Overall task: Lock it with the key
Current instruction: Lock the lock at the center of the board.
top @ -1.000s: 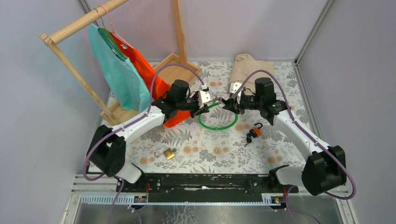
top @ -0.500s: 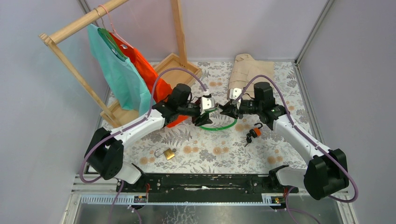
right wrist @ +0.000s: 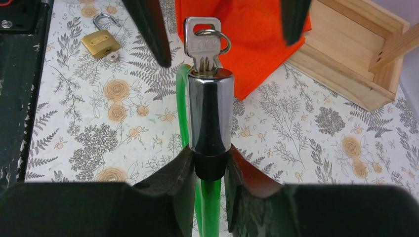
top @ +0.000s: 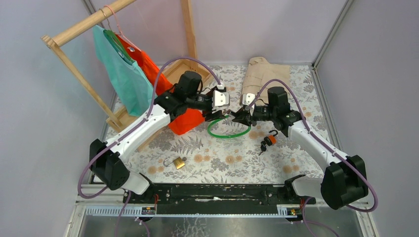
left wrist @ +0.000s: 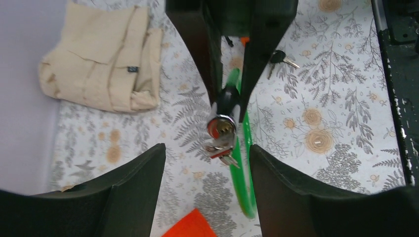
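A green cable lock [top: 228, 134] hangs looped above the flowered table, its chrome cylinder [right wrist: 210, 108] lifted off it. My right gripper [right wrist: 210, 165] is shut on the black collar at the cylinder's base. A silver key [right wrist: 201, 37] on a ring sticks out of the cylinder's end. In the left wrist view the cylinder [left wrist: 222, 122] and its key [left wrist: 221, 148] point at my left gripper [left wrist: 206, 153], which is open and holds nothing. From above, the left gripper [top: 219, 115] faces the right gripper [top: 237, 117] a short gap apart.
A brass padlock [top: 178, 162] lies near the front left. An orange-and-black padlock [top: 268, 139] with keys lies right of the cable loop. Folded beige cloth [top: 262, 74] sits at the back. A wooden rack [top: 84, 24] holds teal and orange garments [top: 185, 118].
My left gripper has opened, let go of the key and drawn back a little from the cylinder. The right gripper keeps its hold, almost still.
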